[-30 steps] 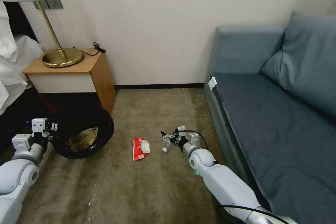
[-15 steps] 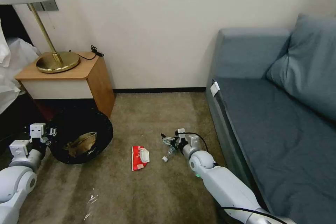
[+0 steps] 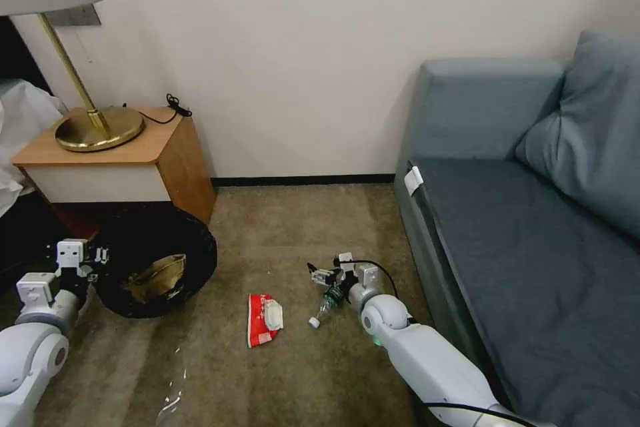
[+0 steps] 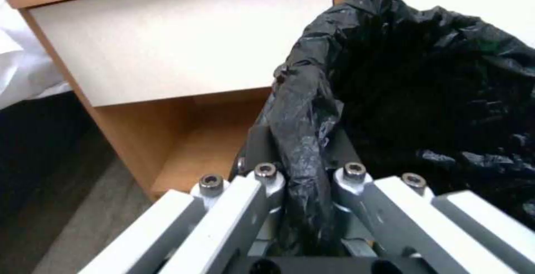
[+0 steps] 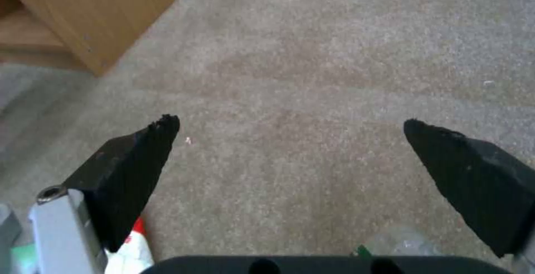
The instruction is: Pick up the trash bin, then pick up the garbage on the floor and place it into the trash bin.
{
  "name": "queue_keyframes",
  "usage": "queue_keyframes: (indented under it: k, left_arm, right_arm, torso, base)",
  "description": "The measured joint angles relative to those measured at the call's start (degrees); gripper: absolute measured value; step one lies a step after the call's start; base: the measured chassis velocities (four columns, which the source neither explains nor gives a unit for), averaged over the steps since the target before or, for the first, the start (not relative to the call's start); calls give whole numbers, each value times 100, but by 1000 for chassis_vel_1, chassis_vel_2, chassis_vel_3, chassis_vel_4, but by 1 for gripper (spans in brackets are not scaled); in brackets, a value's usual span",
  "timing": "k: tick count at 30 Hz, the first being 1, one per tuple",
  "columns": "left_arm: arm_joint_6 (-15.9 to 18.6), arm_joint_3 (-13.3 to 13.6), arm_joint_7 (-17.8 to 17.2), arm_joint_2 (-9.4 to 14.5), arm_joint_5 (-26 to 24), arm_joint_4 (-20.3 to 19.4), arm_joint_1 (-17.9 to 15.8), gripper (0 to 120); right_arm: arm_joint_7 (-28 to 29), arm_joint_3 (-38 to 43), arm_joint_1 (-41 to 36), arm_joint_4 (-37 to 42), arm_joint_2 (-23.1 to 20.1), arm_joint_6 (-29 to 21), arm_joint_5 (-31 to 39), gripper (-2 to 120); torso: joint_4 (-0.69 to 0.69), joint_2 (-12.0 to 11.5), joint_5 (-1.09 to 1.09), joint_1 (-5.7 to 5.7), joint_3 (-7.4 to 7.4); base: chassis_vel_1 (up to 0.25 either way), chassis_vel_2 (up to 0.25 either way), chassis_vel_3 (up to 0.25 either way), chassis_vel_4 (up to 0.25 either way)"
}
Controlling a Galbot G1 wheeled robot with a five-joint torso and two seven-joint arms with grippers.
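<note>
Carpet floor (image 3: 280, 373) in a room corner, grey-brown, between a wooden bedside table (image 3: 113, 160) on the left and a blue sofa (image 3: 533, 247) on the right. Left tool (image 4: 304, 169) is clamped on the rim of the trash bin (image 3: 157, 260); in the left wrist view its two fingers pinch a fold of the black bag (image 4: 424, 98) between them. The bin hangs tilted, its mouth turned toward the head camera, just in front of the bedside table, with crumpled brown paper (image 3: 157, 273) lying inside. Right tool (image 3: 328, 280) is low over the carpet near the front edge of the sofa, spread wide with nothing between its fingers (image 5: 133, 161); the right wrist view shows bare carpet between the two black tips. A small clear bottle (image 3: 323, 303) with a green label lies on the floor just beside and below that tool, white cap pointing away from it; whether the tool touches it cannot be told. A red-and-white wrapper (image 3: 263, 317) lies flat on the carpet a little to the left of the bottle, apart from it, between the bottle and the bin. A brass lamp (image 3: 93, 120) stands on the bedside table. A few small white scraps (image 3: 170, 400) lie on the carpet near the left arm.
</note>
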Motion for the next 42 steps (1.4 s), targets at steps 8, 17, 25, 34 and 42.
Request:
queue_keyframes:
  k: [8,17,25,34,42]
  left_arm:
    - [21,-51,4,88,-24,-55,23,4]
    - [80,-10,4,288,-84,-128,48,4]
    - [116,126,-36,438,-150,-143,-24,4]
    - [123,195,-40,500,-188,-78,-94,4]
    - [110,167,-6,494,-191,-88,-48,4]
  right_arm:
    - [341,-50,-221,227,-33,-275,-149,100]
    - [583,-87,-351,-45,73,-568,-445,100]
    - [505,77,-327,-679,279,-394,-739,100]
    - [378,126,-237,-1082,489,-253,-858,100]
    - [198,128,-219,-1333,587,-176,-934,100]
  torso:
    - [1,0,1,0,-2]
    - [2,0,1,-1,-2]
    - [0,0,0,0,-2]
    - [1,0,0,-1,-1]
    - [1,0,0,-1,-2]
  base:
    - [-6,9,8,-7]
    - [0,0,0,0]
    - [0,0,0,0]
    - [0,0,0,0]
    - [0,0,0,0]
